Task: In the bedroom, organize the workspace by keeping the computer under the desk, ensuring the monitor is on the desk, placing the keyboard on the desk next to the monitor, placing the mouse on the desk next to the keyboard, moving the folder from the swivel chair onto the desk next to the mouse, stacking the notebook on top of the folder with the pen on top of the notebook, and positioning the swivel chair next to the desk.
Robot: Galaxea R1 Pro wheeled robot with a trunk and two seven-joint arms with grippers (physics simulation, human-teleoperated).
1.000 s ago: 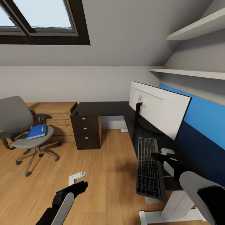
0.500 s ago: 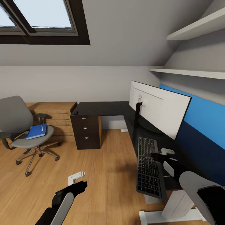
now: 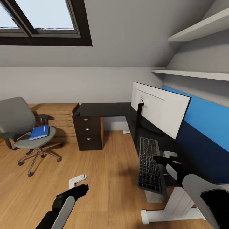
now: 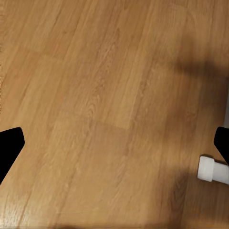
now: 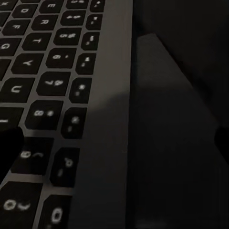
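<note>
Nearest, the left gripper (image 3: 77, 181) hangs over bare wood floor (image 4: 95, 95), jaws wide and empty. The right gripper (image 3: 165, 159) hovers just beside the keyboard (image 3: 149, 165); whether its jaws are parted cannot be told in the dark wrist view. The keyboard, dark keys in a silver-grey frame, already lies on the glossy black table (image 3: 101, 109) before the wide monitor (image 3: 159, 109). Still left: the flat blue folder (image 3: 39, 132), with what seems a slim white pen (image 3: 44, 128) on it, rests on the grey fabric swivel chair (image 3: 19, 124), well apart from the table.

Bright blue folder (image 3: 38, 132) on grey swivel chair (image 3: 22, 127); glossy black desk (image 3: 105, 110); dark-keyed, silver-framed keyboard (image 3: 149, 165).
</note>
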